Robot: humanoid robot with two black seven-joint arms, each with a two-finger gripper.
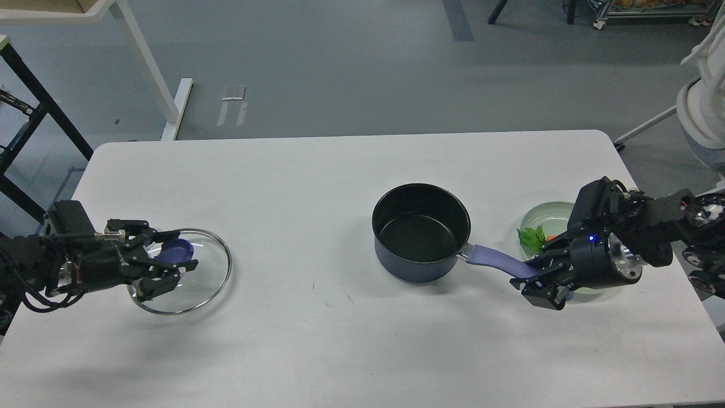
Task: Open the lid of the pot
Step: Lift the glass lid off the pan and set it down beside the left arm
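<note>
The pot point(421, 232) is sitting uncovered near the centre of the white table point(317, 170), its black inside showing and empty. Its purple handle point(498, 262) is pointing right, twd the robot's right side.

The handle's far end is being gripped by the right gripper point(535, 283): one finger is seen above the handle, one below, w/ the handle tip running between them, so the claw is closed narrow on it. Behind that arm a pale green plate point(546, 218) is lying on the table, w/ a bit of green leaf point(531, 237) and sth orange on it; part of the plate is being hidden by the arm.

The lid point(187, 272) is well apart from the pot, over at the table's left. It is being held by the left gripper point(170, 263), whose fingers are closed around the purple knob point(177, 249). Whether the glass rim is touching the tabletop or is being held just above it can't be told from this view; a faint shadow is showing under it. The lid looks roughly level, slightly tilted at most.
</note>
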